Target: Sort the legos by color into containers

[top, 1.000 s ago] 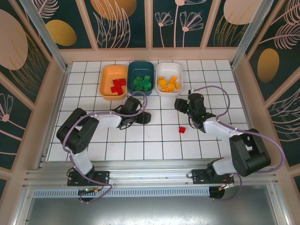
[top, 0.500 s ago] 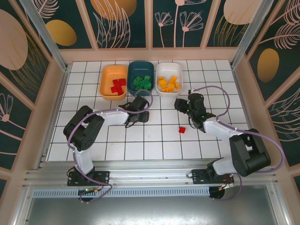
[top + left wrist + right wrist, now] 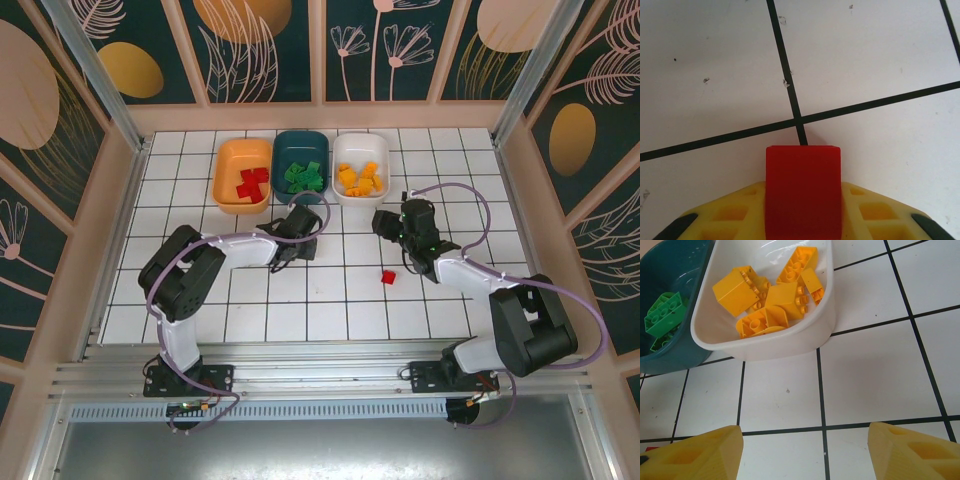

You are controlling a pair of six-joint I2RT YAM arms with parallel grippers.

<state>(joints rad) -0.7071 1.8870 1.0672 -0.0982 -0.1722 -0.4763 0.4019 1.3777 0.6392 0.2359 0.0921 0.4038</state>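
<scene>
**Left pincer gripping a red brick; a second red brick loose**

The left pincer stands just in front of the teal tub, with a red brick set squarely between its yellow fingers. In the left wrist view the fingers meet the brick on both sides, so we read the pincer as narrowed onto it in a grip. We cannot tell whether the brick has left the worktop. The brick is taken across its flat sides, which we judge keeps it from twisting on the carry.

The orange tub holds the red bricks and sits just left of the teal tub, on the left arm's side. We judge it the destination.

The right pincer is wide open and holds nothing. It hovers just in front of the white tub, where the yellow bricks lie. We judge that it is parked there to stay clear of the left arm's path.

A loose brick, also red, lies on the worktop near the right pincer, well apart from the tubs. The green bricks are in the teal tub. We judge the sorting nearly done, with two red bricks outside the tubs.
</scene>
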